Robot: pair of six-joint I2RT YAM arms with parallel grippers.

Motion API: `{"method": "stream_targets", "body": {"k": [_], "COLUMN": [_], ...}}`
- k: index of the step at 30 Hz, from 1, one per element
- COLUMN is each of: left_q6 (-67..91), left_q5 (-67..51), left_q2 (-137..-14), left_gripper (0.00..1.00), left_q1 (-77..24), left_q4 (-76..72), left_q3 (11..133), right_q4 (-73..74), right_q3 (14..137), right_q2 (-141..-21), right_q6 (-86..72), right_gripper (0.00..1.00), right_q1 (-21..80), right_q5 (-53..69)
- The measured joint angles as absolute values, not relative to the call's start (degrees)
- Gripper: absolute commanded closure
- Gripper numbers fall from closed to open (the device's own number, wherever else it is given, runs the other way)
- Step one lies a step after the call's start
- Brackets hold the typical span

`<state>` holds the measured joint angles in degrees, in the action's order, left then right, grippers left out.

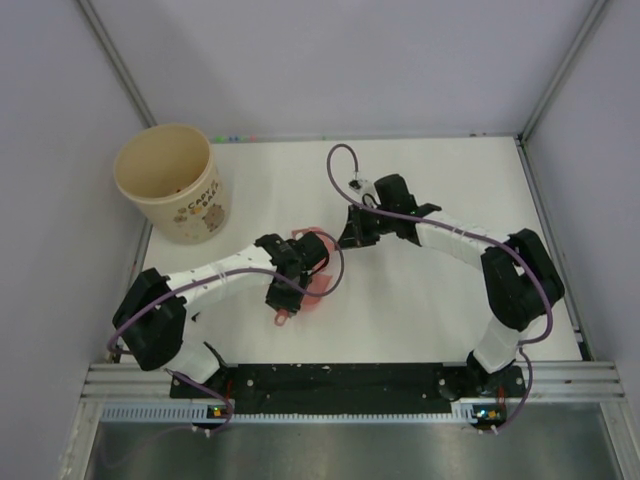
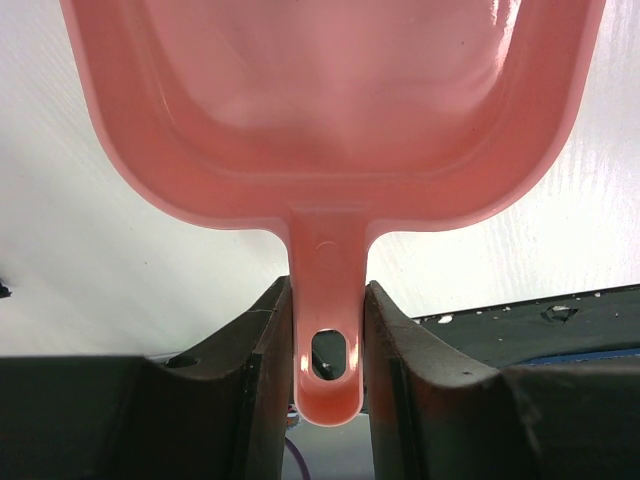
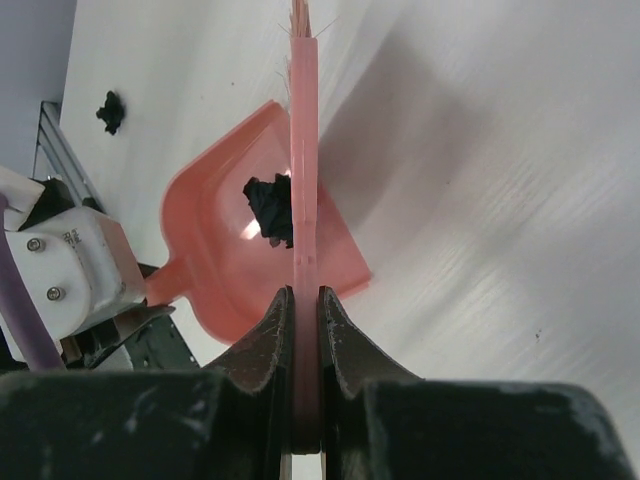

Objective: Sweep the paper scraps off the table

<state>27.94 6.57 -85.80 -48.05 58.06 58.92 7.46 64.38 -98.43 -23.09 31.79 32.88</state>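
Note:
My left gripper (image 2: pixel 328 335) is shut on the handle of a pink dustpan (image 2: pixel 330 100), which sits low over the white table (image 1: pixel 440 310). In the top view this gripper (image 1: pixel 289 294) is at centre-left with the dustpan (image 1: pixel 320 288) partly under it. My right gripper (image 3: pixel 303 300) is shut on the flat handle of a pink brush (image 3: pixel 303 150), whose bristles point away. It sits just right of the dustpan in the top view (image 1: pixel 358 232). One black paper scrap (image 3: pixel 268 208) lies inside the dustpan (image 3: pixel 220 270). Another scrap (image 3: pixel 110 110) lies on the table beyond it.
A cream bin stands at the table's back left corner. Grey-lilac walls close the back and sides. A black strip (image 1: pixel 340 378) runs along the near edge by the arm bases.

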Motion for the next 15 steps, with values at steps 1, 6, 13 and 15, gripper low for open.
{"method": "stream_targets", "body": {"k": [1,6,13,15], "left_q6": [27.9,28.4,28.9,29.0], "left_q5": [6.5,6.4,6.3,6.3], "left_q2": [-85.8,-84.8,-83.2,-82.3], "left_gripper": [1.00,1.00,1.00,1.00], "left_q1": [-48.1,-48.1,-48.1,-48.1], "left_q4": [58.0,56.9,56.6,56.6], "left_q3": [58.9,57.8,57.2,56.9], "right_q4": [8.3,12.1,17.3,18.7], "right_q3": [64.4,63.3,62.2,62.2], "right_q2": [-98.4,-95.7,-87.0,-84.8], "right_q6": [-23.1,-23.2,-23.7,-23.6], "right_gripper": [1.00,1.00,1.00,1.00], "right_q1": [31.9,32.4,33.0,33.0], "right_q5": [33.2,35.5,35.4,33.9]}}
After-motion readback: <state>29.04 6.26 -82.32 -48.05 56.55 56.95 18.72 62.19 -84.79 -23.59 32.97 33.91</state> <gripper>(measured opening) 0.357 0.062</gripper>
